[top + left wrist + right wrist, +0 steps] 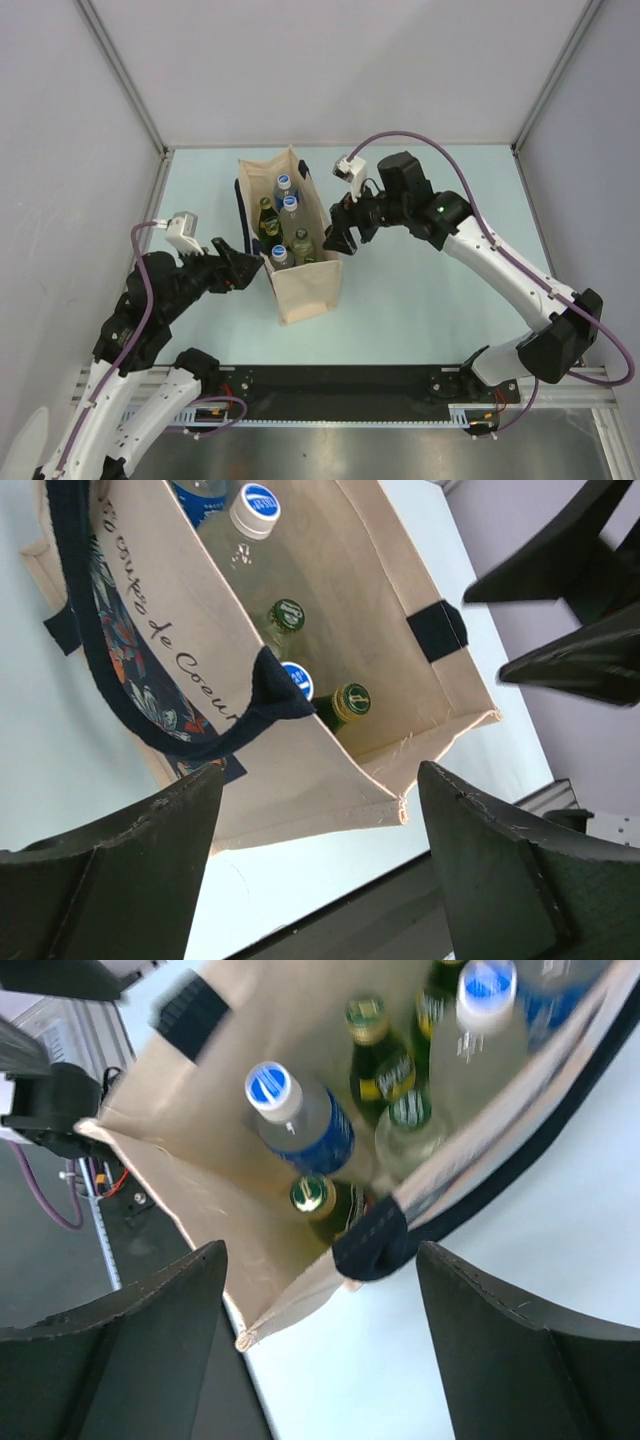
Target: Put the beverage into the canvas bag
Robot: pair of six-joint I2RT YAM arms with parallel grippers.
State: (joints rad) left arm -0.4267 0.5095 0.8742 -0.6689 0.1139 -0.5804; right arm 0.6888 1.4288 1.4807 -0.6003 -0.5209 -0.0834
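The beige canvas bag with navy handles stands upright mid-table. Several bottles stand inside it: clear ones with blue-and-white caps and green ones with gold caps. The bag's open mouth also shows in the left wrist view and in the right wrist view, with the bottles in it. My left gripper is open and empty, just left of the bag's near corner. My right gripper is open and empty, just right of the bag's rim.
A black rail runs along the table's near edge. Grey walls and metal posts close in the left, back and right sides. Light blue table surface lies right of the bag.
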